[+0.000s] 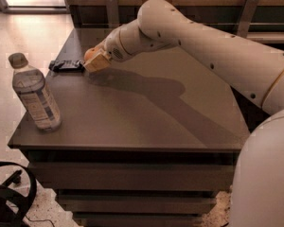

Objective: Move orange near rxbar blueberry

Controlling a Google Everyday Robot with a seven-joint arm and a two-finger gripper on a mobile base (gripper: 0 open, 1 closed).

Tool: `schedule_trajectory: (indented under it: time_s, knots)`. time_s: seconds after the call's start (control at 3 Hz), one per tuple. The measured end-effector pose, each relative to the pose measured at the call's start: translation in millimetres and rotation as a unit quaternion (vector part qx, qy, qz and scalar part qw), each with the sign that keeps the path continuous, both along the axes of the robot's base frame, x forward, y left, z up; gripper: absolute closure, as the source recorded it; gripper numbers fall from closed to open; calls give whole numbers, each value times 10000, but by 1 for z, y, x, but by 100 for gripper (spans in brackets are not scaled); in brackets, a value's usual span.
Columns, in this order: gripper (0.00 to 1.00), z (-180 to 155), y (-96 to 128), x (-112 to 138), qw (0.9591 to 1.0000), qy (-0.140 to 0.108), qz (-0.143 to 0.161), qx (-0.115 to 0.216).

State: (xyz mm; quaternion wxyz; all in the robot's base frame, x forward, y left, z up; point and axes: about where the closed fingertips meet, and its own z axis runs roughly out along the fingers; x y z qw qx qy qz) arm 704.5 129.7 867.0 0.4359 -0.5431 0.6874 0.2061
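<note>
While I am watching the camera view, the gripper [95, 62] is hanging low over the table [146, 122] in the upper left of the frame, its fingers clasping the orange [89, 54], which is sitting just right of the rxbar blueberry [66, 65]; a water bottle [35, 98] is standing upright at the left
</note>
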Motion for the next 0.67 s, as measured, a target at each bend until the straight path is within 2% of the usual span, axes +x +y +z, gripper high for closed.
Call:
schedule_trajectory:
  time_s: [0.33, 0.67]
  knots:
    - [100, -23, 25, 16, 9998, 149, 97, 2]
    - [100, -37, 29, 25, 9998, 219, -12, 32]
